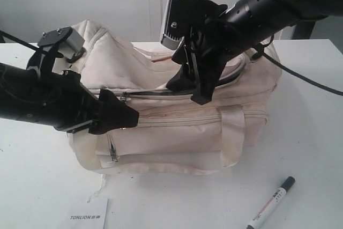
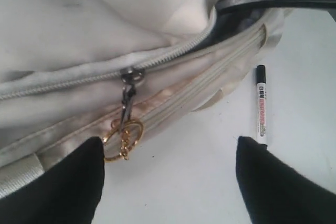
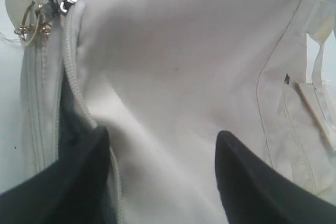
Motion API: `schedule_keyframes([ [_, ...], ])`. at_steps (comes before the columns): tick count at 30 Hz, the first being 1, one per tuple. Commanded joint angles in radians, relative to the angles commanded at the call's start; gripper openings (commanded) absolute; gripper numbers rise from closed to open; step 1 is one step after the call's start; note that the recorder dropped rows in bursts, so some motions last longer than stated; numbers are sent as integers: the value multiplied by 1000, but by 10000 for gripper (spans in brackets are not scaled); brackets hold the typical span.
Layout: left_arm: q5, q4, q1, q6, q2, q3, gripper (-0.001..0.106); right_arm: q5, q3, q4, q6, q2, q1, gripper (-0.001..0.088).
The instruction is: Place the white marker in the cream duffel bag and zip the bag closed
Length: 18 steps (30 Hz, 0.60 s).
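The cream duffel bag (image 1: 177, 138) lies in the middle of the white table, its top zip partly undone so black lining shows. The white marker (image 1: 270, 205) lies on the table in front of the bag's right end, and also shows in the left wrist view as the marker (image 2: 261, 106). My left gripper (image 1: 115, 122) is open at the bag's front left, beside the zip slider (image 2: 130, 74) and its gold ring (image 2: 123, 137), with nothing between its fingers. My right gripper (image 1: 188, 89) hovers open over the bag's top flap (image 3: 184, 51), one fingertip at the zip's edge.
A flat white card printed TONLION (image 1: 88, 215) lies at the table's front edge, left of centre. The bag's strap handle (image 1: 233, 138) hangs down its front. The table (image 1: 311, 148) stretches on to the right of the bag.
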State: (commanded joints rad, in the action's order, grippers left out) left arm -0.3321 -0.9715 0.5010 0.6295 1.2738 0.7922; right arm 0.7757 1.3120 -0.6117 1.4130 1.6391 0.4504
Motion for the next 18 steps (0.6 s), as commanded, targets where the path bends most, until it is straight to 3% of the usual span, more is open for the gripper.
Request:
schedule_keyframes([
  [6,3,0,0,25,46,0,722,5,0,0,-2,0,0,564],
  [9,26,-9,0,25,64,0,634,5,0,0,-2,0,0,564],
  [14,71,-11,0,25,109,0,344,5,0,0,-2,0,0,564],
  [15,76,-13,0,25,115,0,270,5,0,0,-2,0,0,564],
  [16,82,-15,0,25,120,0,106,5,0,0,-2,0,0,564],
  [18,78,-15,0,42,120,0,1,5,0,0,-2,0,0,564],
])
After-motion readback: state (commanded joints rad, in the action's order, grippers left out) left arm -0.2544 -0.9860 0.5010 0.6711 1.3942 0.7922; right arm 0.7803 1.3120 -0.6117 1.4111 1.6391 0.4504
